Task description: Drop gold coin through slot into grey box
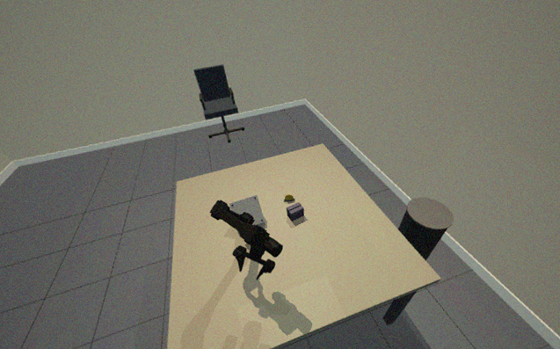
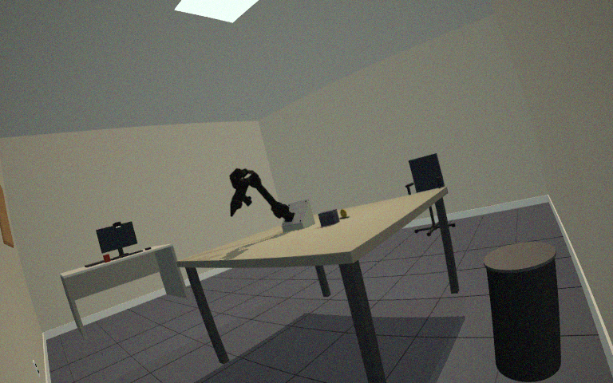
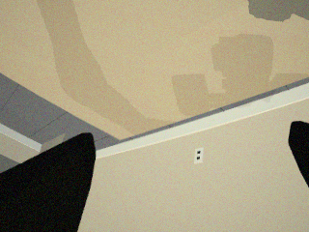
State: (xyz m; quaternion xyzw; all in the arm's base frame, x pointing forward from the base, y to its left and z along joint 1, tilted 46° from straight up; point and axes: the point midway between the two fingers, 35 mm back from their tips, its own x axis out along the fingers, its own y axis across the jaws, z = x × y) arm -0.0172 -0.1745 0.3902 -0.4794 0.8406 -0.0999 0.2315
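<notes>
The gold coin [image 1: 288, 197] [image 2: 343, 213] stands on edge in its small dark-green holder on the beige table [image 1: 353, 262] [image 2: 361, 234]. The grey box [image 1: 295, 211] [image 2: 328, 218] sits just in front of the coin. My gripper [image 1: 254, 265] [image 2: 239, 205] is open and empty, held high above the table, well away from the coin and the box on the near side of the arm's base. In the wrist view the two dark fingers stand wide apart with only table, floor and wall between them; coin and box are out of that view.
A light grey base plate [image 1: 248, 206] [image 2: 302, 212] holds the arm. A dark cylindrical bin [image 1: 425, 225] [image 2: 524, 306] stands by the table's corner. An office chair [image 1: 216, 98] [image 2: 425, 175] stands beyond the far edge. A desk with a monitor [image 2: 116, 239] is by the wall.
</notes>
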